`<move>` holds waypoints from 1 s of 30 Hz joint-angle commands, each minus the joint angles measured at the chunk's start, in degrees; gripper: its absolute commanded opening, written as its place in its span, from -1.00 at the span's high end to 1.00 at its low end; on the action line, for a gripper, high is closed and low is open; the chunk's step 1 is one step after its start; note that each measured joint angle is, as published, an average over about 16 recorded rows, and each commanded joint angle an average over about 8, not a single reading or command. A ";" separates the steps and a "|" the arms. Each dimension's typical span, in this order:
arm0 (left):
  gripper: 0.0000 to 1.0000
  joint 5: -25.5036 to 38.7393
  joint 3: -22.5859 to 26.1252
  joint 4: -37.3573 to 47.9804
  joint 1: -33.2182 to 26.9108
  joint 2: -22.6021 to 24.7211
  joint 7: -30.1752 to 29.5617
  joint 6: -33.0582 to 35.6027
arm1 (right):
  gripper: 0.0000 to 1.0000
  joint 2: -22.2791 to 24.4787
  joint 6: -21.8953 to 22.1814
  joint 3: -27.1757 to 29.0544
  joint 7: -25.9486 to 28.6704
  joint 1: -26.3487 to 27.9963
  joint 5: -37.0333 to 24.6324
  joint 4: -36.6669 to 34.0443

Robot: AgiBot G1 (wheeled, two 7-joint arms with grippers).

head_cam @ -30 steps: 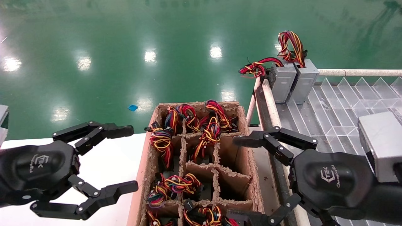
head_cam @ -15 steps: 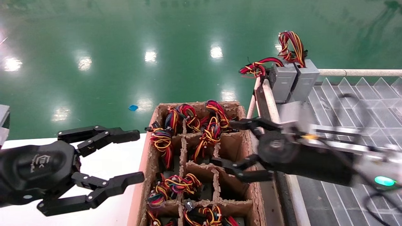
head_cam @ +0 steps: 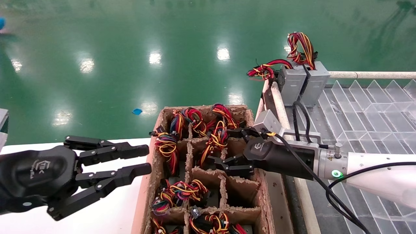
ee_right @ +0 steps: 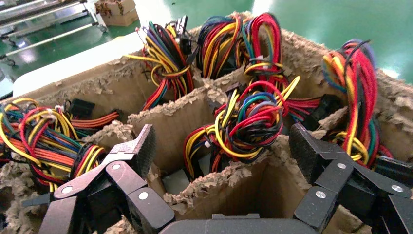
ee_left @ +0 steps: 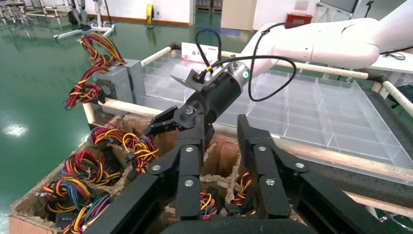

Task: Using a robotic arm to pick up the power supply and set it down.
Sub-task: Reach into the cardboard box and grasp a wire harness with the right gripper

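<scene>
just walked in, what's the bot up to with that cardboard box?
The right gripper is open and reaching over the cardboard box, above a divider cell holding a power supply under its wire bundle. Nothing is gripped yet. The left gripper is closing beside the box, over the white table. Two grey units stand by the clear tray.
</scene>
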 commanded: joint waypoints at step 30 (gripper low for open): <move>1.00 0.00 0.00 0.00 0.00 0.00 0.00 0.00 | 1.00 0.37 4.81 -0.73 1.32 -0.48 -3.26 5.12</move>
